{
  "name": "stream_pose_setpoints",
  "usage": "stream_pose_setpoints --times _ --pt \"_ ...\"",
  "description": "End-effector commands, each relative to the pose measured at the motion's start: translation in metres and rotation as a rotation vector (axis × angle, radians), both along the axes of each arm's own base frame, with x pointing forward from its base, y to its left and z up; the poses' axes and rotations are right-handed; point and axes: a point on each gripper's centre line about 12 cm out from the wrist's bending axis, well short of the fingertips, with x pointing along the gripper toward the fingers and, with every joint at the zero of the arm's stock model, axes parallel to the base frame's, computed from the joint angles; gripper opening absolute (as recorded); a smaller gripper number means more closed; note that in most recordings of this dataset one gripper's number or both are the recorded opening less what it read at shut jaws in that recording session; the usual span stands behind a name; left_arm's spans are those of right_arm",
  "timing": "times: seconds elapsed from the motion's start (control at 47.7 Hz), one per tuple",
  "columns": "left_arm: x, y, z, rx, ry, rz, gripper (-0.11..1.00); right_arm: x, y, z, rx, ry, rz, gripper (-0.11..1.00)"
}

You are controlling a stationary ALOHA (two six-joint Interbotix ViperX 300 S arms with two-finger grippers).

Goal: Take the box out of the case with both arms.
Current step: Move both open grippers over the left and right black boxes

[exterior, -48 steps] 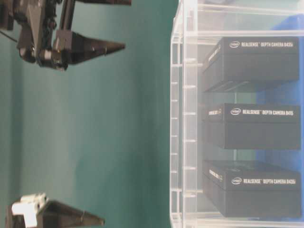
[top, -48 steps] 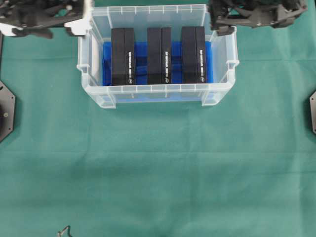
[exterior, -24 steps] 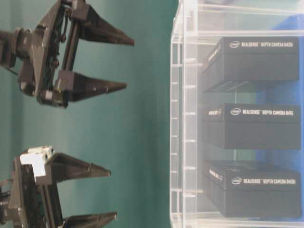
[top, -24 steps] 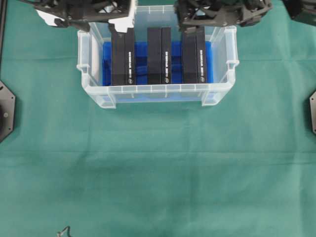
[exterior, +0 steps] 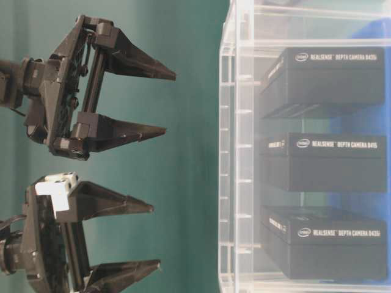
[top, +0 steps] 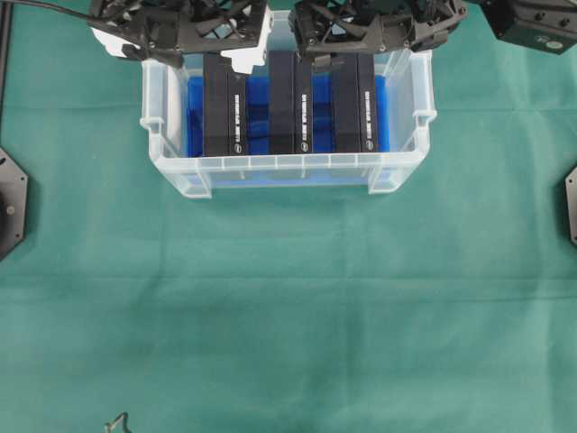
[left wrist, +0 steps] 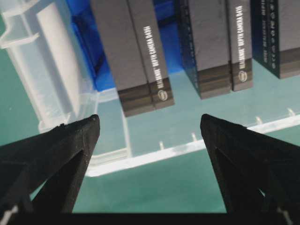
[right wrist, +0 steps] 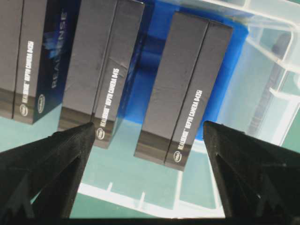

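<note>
Overhead: my left black gripper (top: 236, 34) and right black gripper (top: 317, 41) cover far ends of three black rectangular cardboard boxes (top: 292, 99); both arms cut off by top edge. Far rim of clear plastic ribbed-rim case (top: 285, 164) hidden behind them. Table-level: case cropped at right and bottom, blue sheet lining (exterior: 366, 122) only partly seen. Small white print on box spines unreadable from overhead. Small dark object (top: 117, 423) at bottom edge cut off, can't identify.

Clear glossy plastic case (top: 287, 164); matt black boxes (top: 290, 99); green cloth (top: 288, 298).
</note>
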Motion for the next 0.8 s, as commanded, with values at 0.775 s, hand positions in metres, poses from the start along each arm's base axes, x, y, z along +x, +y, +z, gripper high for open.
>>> stream_pose_setpoints --times 0.775 --pt "0.0048 0.0004 0.0057 0.018 -0.038 -0.005 0.89 -0.002 0.0044 0.0113 -0.004 -0.017 0.007 0.94"
